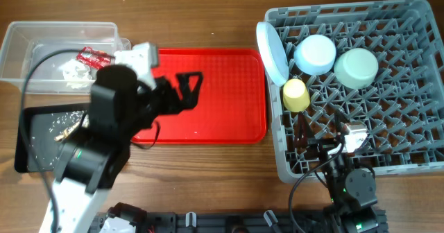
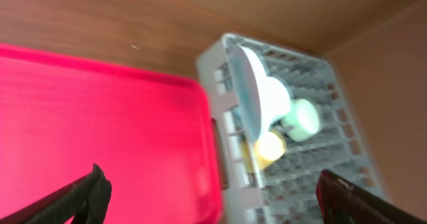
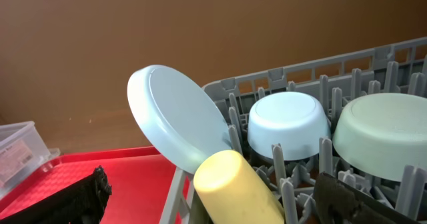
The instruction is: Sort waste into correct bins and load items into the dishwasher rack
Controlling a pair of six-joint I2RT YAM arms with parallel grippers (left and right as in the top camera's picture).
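Observation:
The grey dishwasher rack (image 1: 402, 143) holds the large plate (image 1: 272, 53) standing on edge at its left side. It also holds the pale blue bowl (image 1: 315, 54), the mint bowl (image 1: 356, 67) and the yellow cup (image 1: 296, 94). The clear tub (image 1: 41, 35) holds the red wrapper (image 1: 91, 55) and the white tissue (image 1: 73, 71). The black tray (image 1: 38, 132) has beige crumbs (image 1: 66, 131); I see no carrot. My left gripper (image 1: 189, 87) (image 2: 213, 184) is open and empty over the red serving tray. My right gripper (image 1: 312, 139) (image 3: 213, 187) is open at the rack's front, the cup (image 3: 233, 184) just beyond its fingers.
The red serving tray (image 1: 222, 122) lies bare between the bins and the rack; it also shows in the left wrist view (image 2: 100, 111). My left arm covers part of the black tray. The table's front edge lies just below both arm bases.

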